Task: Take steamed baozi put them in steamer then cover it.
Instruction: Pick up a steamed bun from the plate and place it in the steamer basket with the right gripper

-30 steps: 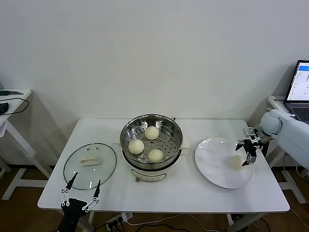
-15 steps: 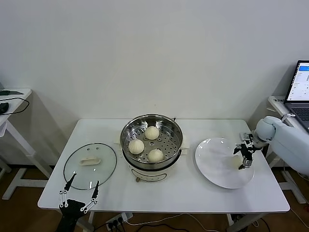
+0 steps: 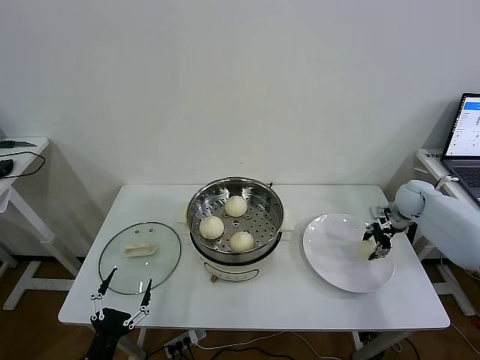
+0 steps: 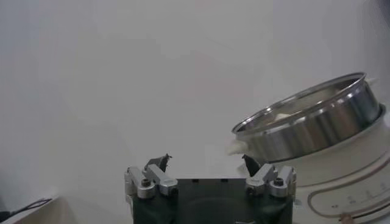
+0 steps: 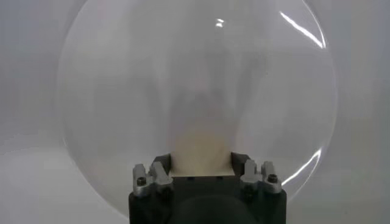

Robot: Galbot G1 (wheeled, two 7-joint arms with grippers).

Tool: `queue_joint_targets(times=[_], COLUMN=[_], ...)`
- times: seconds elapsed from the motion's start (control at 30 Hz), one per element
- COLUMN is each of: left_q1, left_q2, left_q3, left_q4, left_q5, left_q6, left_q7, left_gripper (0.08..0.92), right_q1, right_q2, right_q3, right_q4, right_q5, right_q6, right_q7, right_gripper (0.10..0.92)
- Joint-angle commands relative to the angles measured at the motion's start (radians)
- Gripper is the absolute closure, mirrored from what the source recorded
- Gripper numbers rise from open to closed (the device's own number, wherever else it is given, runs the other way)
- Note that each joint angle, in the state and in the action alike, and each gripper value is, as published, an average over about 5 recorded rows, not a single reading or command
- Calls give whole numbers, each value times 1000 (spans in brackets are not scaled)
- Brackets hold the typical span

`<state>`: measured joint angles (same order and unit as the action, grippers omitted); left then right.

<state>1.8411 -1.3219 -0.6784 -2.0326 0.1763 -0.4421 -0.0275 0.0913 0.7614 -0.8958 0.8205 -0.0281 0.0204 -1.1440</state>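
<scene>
The steel steamer (image 3: 196,202) on its white base stands mid-table with three steamed baozi (image 3: 241,241) on its perforated tray. Another baozi (image 3: 367,250) lies on the right side of the white plate (image 3: 334,259). My right gripper (image 3: 375,244) is down on that bun; in the right wrist view the bun (image 5: 201,146) fills the space between both fingers, and it is closing on it. The glass cover (image 3: 161,259) lies flat on the table to the left. My left gripper (image 3: 120,298) hangs open above the table's front-left edge, near the glass cover.
A laptop (image 3: 466,139) sits on a side desk at the far right, behind my right arm. A small white table (image 3: 19,154) with a cable stands at the far left. Bare tabletop lies in front of the steamer.
My right gripper came in over the bun on the plate and its fingers began closing onto it. The left arm stayed nearly still at the table's front-left edge.
</scene>
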Motion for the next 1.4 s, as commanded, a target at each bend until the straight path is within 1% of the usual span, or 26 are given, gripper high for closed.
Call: queue_joint_targets(times=[0.03,0.13,0.23,0.43,0.6,0.73,0.87,1.17,1.4], left_q1=[-4,-8,-11,-13,-8,-10,-10,-17,-26], left_q2=[1,3,5,6,5,5,4,4,5], left_q3=[-1,4,9,12,3,3,3,-19,-25], left_q4=[-1,-1,-2,-9,-10,-12,-13,-13,-9], left_q5=[-1,-2,-1,-1,-2,-2,-2,-20,-26], left_q6=[2,3,5,5,-2,-4,-6,-10,-7], left_q7=[0,-1,-1,-1,-3,-4,-5,-9,-9], left_gripper=[177,177,177,177,177,177,177,177,177], right_q1=[177,305,456,696,747,734,693,594,541], right_q2=[6,29,87,269,396,472,508,532,528], right_q3=[-46,-127,-214,-408,-480,-519,-538,-578,-578], right_q4=[110,192,257,283,297,307,320,286,269], right_q5=[41,121,235,468,585,598,577,495,470], right_q6=[-5,-24,-51,-111,-159,-186,-212,-222,-224], right_q7=[-106,-164,-205,-210,-181,-135,-91,-42,-29], right_gripper=[372,372,371,364,364,364,364,364,364])
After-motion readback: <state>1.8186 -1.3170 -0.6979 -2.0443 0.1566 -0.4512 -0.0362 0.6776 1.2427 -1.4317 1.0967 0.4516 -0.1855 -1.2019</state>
